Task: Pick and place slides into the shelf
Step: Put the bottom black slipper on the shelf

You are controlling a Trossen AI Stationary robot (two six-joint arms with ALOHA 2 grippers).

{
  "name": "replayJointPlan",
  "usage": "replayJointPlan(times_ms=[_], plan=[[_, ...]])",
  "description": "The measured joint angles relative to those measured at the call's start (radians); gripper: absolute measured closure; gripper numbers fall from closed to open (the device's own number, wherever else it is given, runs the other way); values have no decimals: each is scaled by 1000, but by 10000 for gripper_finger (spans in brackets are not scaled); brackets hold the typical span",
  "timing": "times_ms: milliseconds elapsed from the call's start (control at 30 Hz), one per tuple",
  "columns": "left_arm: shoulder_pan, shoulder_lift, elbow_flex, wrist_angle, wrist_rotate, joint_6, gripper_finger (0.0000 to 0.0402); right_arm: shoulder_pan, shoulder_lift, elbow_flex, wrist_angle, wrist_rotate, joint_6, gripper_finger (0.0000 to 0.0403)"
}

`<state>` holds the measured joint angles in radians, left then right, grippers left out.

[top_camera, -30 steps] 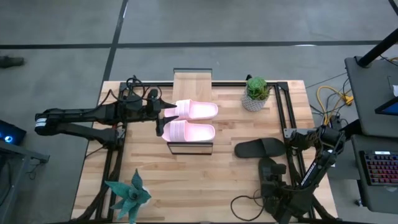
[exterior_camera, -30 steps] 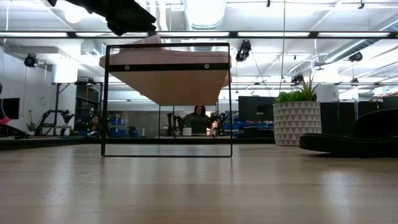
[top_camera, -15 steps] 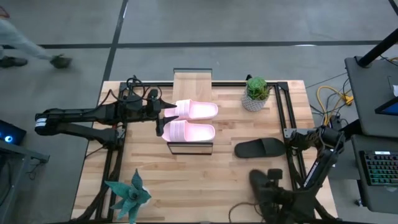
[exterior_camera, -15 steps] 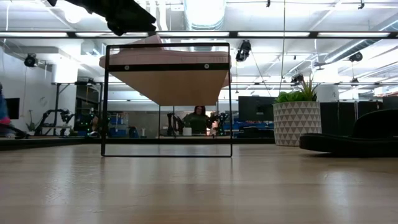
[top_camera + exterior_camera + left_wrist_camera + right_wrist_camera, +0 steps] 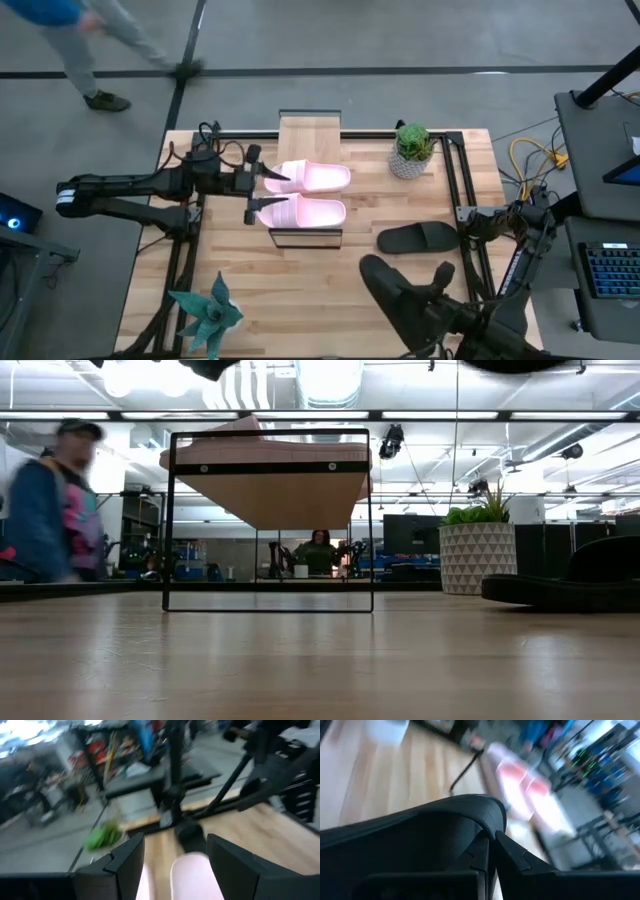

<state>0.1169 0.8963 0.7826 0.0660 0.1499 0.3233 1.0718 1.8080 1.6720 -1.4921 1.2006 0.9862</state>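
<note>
Two pink slides [image 5: 312, 193] lie side by side on the shelf [image 5: 310, 135], whose black frame [image 5: 270, 520] stands on the table. My left gripper [image 5: 262, 192] is open and level at their toe ends; in its wrist view one pink slide [image 5: 194, 876] shows between the fingers, apart from them. One black slide [image 5: 418, 237] lies flat on the table at the right. The other black slide [image 5: 392, 292] is raised high over the near right part of the table, with my right gripper [image 5: 440, 295] shut on it. My right gripper pinches an edge of the black slide [image 5: 487, 822] between its two fingers [image 5: 517, 860]; which part of the slide that edge belongs to I cannot tell. The slide is lifted clear of the table and reaches out from the fingers toward the table's left.
A potted plant [image 5: 410, 150] stands at the far right, close to the shelf. A teal plant [image 5: 208, 315] stands at the near left corner. A person [image 5: 90, 40] walks on the floor beyond the far left corner. Bare wood [image 5: 300, 280] lies near the shelf's front.
My right gripper has risen from the table's near right part with the black slide and gone toward the left; the slide, on the table before, now hangs clear. My left gripper has rolled about its own line while staying at the pink slides. A person has walked past.
</note>
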Motion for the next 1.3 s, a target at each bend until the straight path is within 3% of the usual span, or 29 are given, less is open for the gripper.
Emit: replayJointPlan(times_ms=[200, 367, 667, 900, 1033, 1300], plan=[[0, 31, -2, 62, 205, 83, 202, -28, 0, 81, 1, 213, -53, 391], [0, 113, -2, 160, 412, 145, 202, -73, 0, 131, 3, 289, -114, 391], [0, 303, 0, 524, 474, 245, 202, -152, 0, 224, 7, 253, -151, 391], [1, 485, 3, 879, 656, 267, 202, -156, 1, 270, 25, 187, -183, 391], [0, 592, 19, 1062, 682, 263, 202, -156, 1, 270, 76, 138, -235, 391], [-18, 777, 160, 1102, 735, 259, 202, -190, 2, 270, 198, 78, -385, 392]])
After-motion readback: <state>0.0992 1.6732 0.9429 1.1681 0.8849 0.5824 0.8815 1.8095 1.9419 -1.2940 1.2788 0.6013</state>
